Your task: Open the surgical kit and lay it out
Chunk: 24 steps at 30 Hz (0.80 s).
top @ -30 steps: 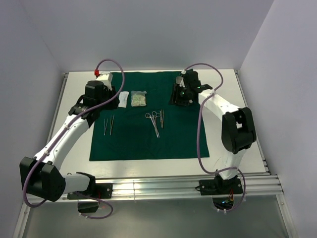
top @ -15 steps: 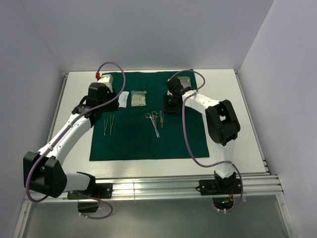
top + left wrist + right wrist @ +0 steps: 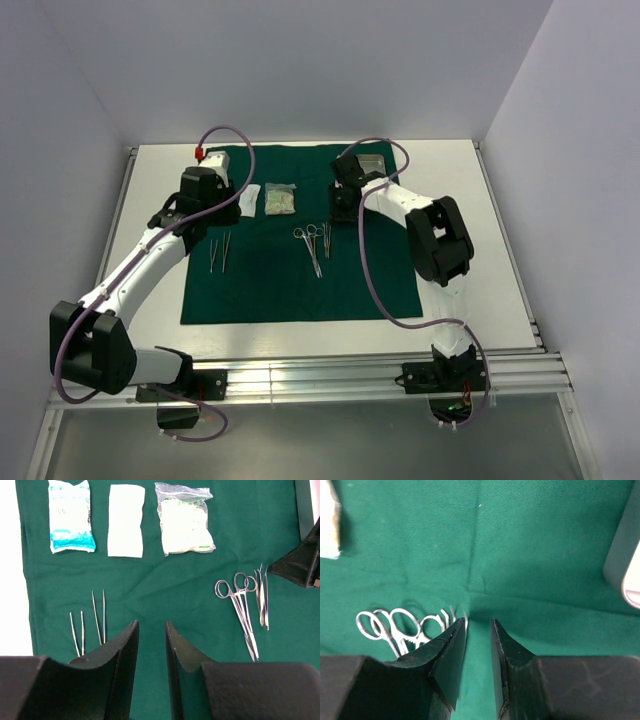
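On dark green cloth wrap (image 3: pixel 300 285), three pale packets (image 3: pixel 126 520) along its far edge, steel clamps (image 3: pixel 241 605) mid-cloth, left gripper (image 3: pixel 151 645) and right gripper (image 3: pixel 479 645) narrowly parted, empty.

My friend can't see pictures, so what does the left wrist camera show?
A green cloth holds three pale packets in a row, two tweezers at left and ring-handled clamps at right. The left hand hangs above, slightly open, holding nothing.
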Each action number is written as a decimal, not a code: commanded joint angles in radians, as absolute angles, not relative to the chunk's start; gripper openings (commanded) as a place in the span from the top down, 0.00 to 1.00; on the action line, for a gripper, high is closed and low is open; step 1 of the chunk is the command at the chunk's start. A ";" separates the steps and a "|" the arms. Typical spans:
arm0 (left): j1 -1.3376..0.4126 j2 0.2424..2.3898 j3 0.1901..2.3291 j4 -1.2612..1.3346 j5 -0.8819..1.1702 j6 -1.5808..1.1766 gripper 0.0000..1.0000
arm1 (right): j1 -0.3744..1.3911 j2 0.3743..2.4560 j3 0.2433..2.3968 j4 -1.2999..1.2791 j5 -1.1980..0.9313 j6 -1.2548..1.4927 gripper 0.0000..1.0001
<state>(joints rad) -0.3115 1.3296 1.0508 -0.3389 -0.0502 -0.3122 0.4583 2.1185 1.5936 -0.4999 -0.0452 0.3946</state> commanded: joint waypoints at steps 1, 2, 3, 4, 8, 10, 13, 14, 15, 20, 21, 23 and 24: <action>-0.314 1.331 1.068 -0.308 -0.055 -0.324 0.68 | 0.463 2.137 1.646 -0.494 -0.020 0.385 0.66; -0.314 1.331 1.065 -0.305 -0.057 -0.325 0.67 | 0.460 2.143 1.646 -0.494 -0.018 0.384 0.66; -0.314 1.331 1.065 -0.305 -0.055 -0.325 0.67 | 0.463 2.144 1.647 -0.495 -0.017 0.382 0.66; -0.314 1.331 1.063 -0.305 -0.055 -0.325 0.67 | 0.463 2.146 1.647 -0.492 -0.015 0.380 0.66; -0.314 1.335 1.062 -0.305 -0.057 -0.327 0.67 | 0.463 2.154 1.647 -0.495 -0.014 0.382 0.67; -0.314 1.336 1.062 -0.304 -0.058 -0.327 0.67 | 0.465 2.152 1.644 -0.492 -0.014 0.382 0.67; -0.314 1.338 1.062 -0.305 -0.058 -0.325 0.67 | 0.466 2.160 1.660 -0.503 -0.017 0.388 0.68; -0.314 1.341 1.063 -0.305 -0.058 -0.327 0.67 | 0.468 2.160 1.663 -0.505 -0.023 0.391 0.68; -0.314 1.341 1.063 -0.307 -0.060 -0.327 0.67 | 0.469 2.157 1.663 -0.502 -0.026 0.391 0.68; -0.313 1.341 1.062 -0.307 -0.057 -0.328 0.68 | 0.476 2.129 1.646 -0.502 -0.029 0.397 0.68; -0.314 1.341 1.063 -0.308 -0.057 -0.330 0.68 | 0.476 2.126 1.644 -0.502 -0.032 0.397 0.68; -0.314 1.344 1.063 -0.307 -0.054 -0.331 0.67 | 0.476 2.126 1.646 -0.506 -0.037 0.393 0.68; -0.314 1.345 1.063 -0.308 -0.055 -0.331 0.68 | 0.476 2.129 1.647 -0.506 -0.040 0.394 0.69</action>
